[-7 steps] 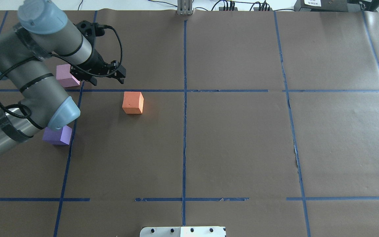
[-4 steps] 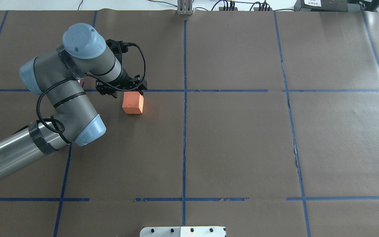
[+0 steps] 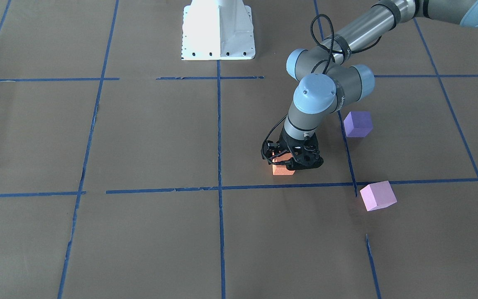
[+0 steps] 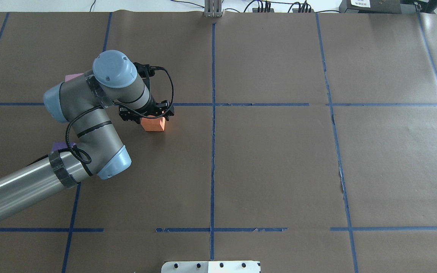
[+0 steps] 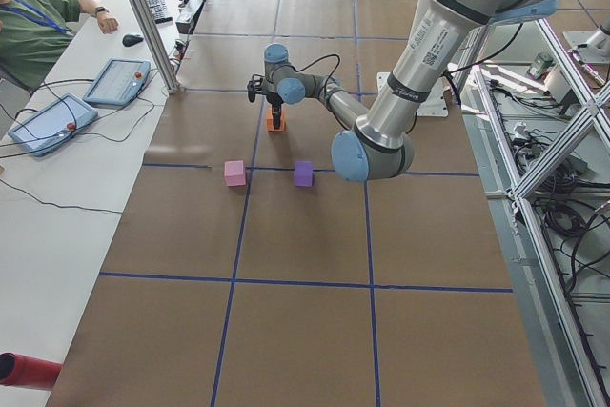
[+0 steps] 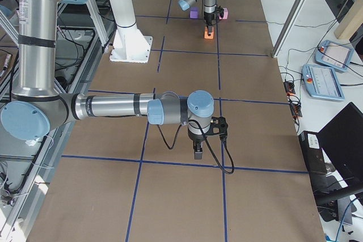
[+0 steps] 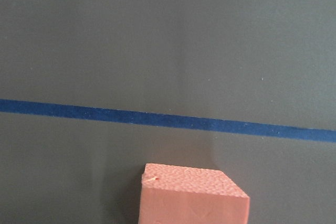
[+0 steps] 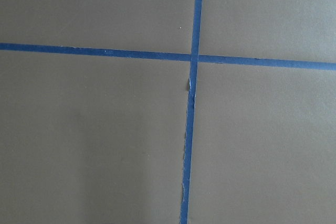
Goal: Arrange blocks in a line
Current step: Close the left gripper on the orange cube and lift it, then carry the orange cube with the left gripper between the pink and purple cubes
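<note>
The orange block (image 4: pixel 154 124) lies just on the near side of a blue tape line; it also shows in the front view (image 3: pixel 282 170) and at the bottom of the left wrist view (image 7: pixel 191 195). My left gripper (image 4: pixel 148 113) is open and low over it, fingers spread to either side of it (image 3: pixel 291 161). The violet-purple block (image 3: pixel 357 123) and the pale pink block (image 3: pixel 378 195) lie apart on my left side; in the overhead view the arm hides most of both. My right gripper (image 6: pixel 197 151) hangs over a tape crossing, far from the blocks; I cannot tell if it is open.
Brown paper with a blue tape grid (image 4: pixel 212 104) covers the table. The white robot base (image 3: pixel 218 29) stands at the near edge. An operator (image 5: pixel 29 26) and tablets (image 5: pixel 116 81) are at a side table beyond the far edge.
My left arm has swung from beside the pink block rightward and toward me, ending low over the orange block. It now covers most of the pink and purple blocks in the overhead view.
</note>
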